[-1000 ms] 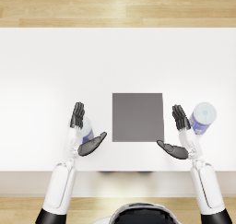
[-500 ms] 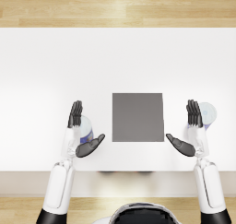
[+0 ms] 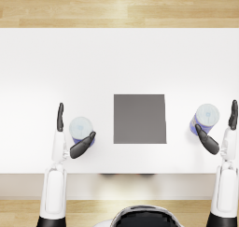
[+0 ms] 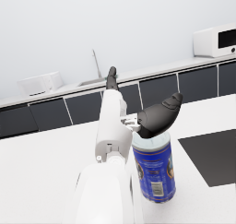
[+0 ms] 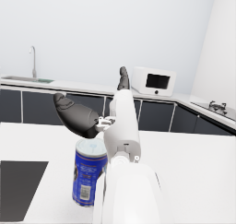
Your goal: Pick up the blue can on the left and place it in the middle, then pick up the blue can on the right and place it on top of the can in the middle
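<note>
Left hand bracketing the left can

The left hand (image 3: 70,136) is spreading open, holding nothing, around the upright left blue can (image 3: 81,129) at lower left; the grey mat (image 3: 139,118) is lying toward frame centre.

No legible text, even on either blue can (image 4: 155,173) label.

A mat (image 3: 139,118) lies at the middle of the table (image 3: 119,62). The left can (image 3: 81,129) stands upright well to its left, between the left hand's (image 3: 70,137) spread fingers. The right can (image 3: 204,118) stands to the mat's right, inside the open right hand (image 3: 219,132).
</note>
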Controlling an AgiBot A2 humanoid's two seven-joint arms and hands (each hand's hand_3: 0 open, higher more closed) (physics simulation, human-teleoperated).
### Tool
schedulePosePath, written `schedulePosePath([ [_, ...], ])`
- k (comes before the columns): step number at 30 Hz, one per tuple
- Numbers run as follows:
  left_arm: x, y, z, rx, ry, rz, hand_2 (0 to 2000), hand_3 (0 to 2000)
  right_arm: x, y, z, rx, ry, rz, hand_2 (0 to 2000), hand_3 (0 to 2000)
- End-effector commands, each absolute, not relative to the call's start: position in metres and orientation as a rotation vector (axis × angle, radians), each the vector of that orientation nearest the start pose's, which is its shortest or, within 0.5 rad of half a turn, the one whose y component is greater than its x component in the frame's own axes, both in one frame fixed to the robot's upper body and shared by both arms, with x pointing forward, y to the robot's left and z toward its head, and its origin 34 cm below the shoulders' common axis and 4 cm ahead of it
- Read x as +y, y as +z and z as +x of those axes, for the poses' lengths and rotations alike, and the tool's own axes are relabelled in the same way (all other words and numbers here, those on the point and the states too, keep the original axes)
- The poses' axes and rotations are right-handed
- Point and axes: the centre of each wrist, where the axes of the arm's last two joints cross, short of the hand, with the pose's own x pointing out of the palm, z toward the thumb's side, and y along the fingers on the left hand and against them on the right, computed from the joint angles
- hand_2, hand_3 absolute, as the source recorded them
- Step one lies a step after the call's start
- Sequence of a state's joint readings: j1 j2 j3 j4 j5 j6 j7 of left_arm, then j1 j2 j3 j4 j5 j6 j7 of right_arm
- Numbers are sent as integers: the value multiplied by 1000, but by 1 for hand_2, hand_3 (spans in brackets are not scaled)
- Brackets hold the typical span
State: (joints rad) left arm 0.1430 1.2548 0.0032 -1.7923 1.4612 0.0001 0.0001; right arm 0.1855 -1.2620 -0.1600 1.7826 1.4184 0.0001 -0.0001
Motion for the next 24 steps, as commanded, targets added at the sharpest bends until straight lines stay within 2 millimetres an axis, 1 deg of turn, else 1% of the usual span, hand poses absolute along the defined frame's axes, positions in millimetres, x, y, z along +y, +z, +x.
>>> schedulePosePath([
  [1, 240, 182, 244, -67, -1589, 399, 0, 0, -283, 201, 251, -149, 1415, -388, 0, 0],
  [5, 238, 156, 245, 11, -1611, 322, 0, 0, -284, 181, 259, -95, 1422, -318, 0, 0],
  [6, 238, 152, 246, 22, -1612, 309, 0, 0, -284, 179, 261, -90, 1423, -309, 0, 0],
  [7, 237, 147, 247, 36, -1617, 293, 0, 0, -285, 173, 263, -75, 1422, -288, 0, 0],
  [8, 237, 144, 247, 43, -1616, 283, 0, 0, -286, 170, 265, -68, 1419, -276, 0, 0],
  [10, 239, 136, 249, 65, -1610, 255, 0, 0, -288, 154, 271, -26, 1418, -218, 0, 0],
  [14, 238, 125, 255, 90, -1609, 214, 0, 0, -290, 131, 276, 32, 1414, -139, 0, 0],
  [18, 238, 111, 261, 124, -1604, 162, 0, 0, -292, 113, 284, 75, 1405, -70, 0, 0],
  [21, 236, 100, 260, 154, -1610, 129, 0, 0, -289, 104, 289, 97, 1408, -34, 0, 0],
  [24, 236, 93, 260, 171, -1607, 105, 0, 0, -288, 96, 296, 117, 1407, 3, 0, 0],
])
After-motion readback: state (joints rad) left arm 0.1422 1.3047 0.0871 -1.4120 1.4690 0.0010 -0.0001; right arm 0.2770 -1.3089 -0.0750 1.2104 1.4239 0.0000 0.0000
